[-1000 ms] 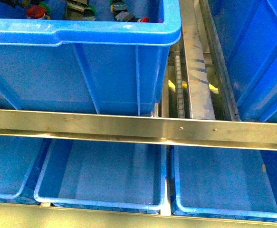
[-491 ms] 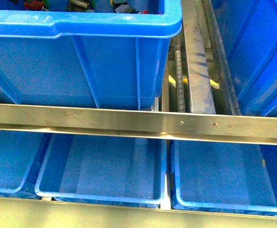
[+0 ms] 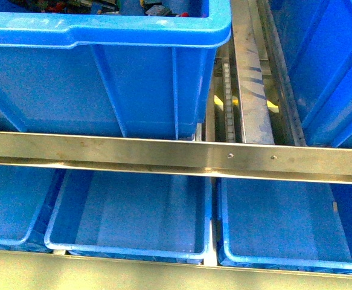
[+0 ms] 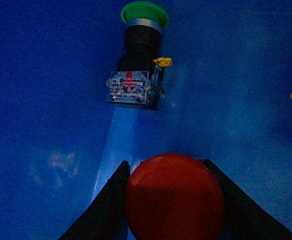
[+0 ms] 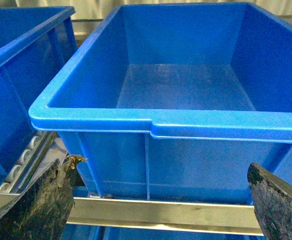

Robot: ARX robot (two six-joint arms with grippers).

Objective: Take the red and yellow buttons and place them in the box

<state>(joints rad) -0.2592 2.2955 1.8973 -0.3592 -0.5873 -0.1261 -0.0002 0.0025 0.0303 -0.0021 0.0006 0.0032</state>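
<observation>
- The left gripper (image 4: 166,163) is down inside a blue bin (image 4: 45,125), its black jaws clamped on either side of the round cap of a red button (image 4: 174,197).
- The cap fills the gap between the jaws. The button's body is hidden beneath it.
- Just beyond it, a green button (image 4: 141,35) lies on its side on the bin floor, well apart from the jaws, its labelled contact block (image 4: 130,90) facing the camera.
- The right gripper (image 5: 162,164) hangs with its jaws wide apart and nothing between them, in front of an empty blue box (image 5: 151,125) standing on a steel rail (image 5: 161,212).
- In the front view only the left gripper's dark fingers show, at the top left. A large blue crate (image 3: 103,36) sits above a cross rail (image 3: 163,154), with shallow trays (image 3: 127,248) below.
- Parts peek over the crate's rim, too cropped to identify.
</observation>
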